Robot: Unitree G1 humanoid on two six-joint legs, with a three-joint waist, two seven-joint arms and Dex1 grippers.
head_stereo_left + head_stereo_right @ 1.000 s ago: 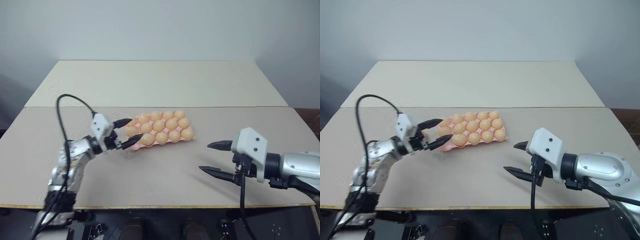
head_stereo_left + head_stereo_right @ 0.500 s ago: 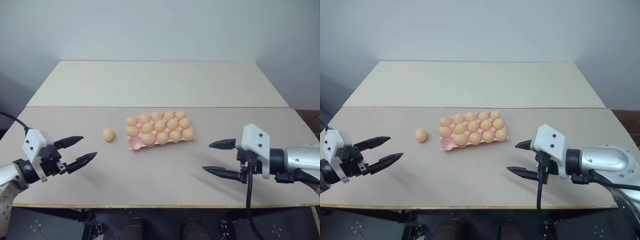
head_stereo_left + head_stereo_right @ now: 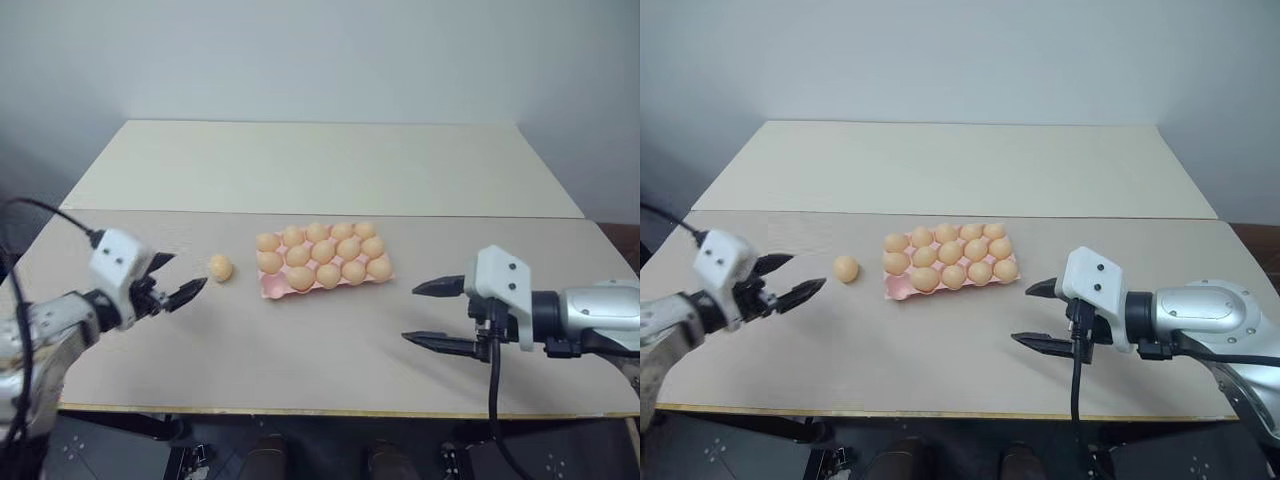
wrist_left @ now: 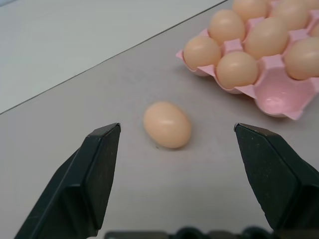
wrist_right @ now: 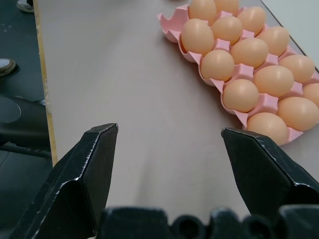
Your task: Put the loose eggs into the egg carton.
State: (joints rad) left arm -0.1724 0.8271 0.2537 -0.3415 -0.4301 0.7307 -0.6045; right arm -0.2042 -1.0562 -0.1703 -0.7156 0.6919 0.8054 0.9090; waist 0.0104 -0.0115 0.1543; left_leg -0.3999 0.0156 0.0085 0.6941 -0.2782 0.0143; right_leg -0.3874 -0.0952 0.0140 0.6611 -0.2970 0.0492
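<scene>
One loose egg (image 3: 220, 267) lies on the table (image 3: 300, 340), just off the left end of the carton (image 3: 322, 268) and not touching it. The pink carton sits near the middle of the table, and fourteen of its cups hold eggs. One cup at the near left corner (image 4: 279, 94) is bare.

The left gripper (image 3: 178, 280) hangs low over the table just left of the loose egg, fingers spread wide and holding nothing. The wrist view shows the egg framed between the two fingers (image 4: 94, 174), clear of both.

The right gripper (image 3: 432, 315) hovers over the table to the right of the carton and well apart from it, its fingers also wide and empty, pointing toward the carton.
</scene>
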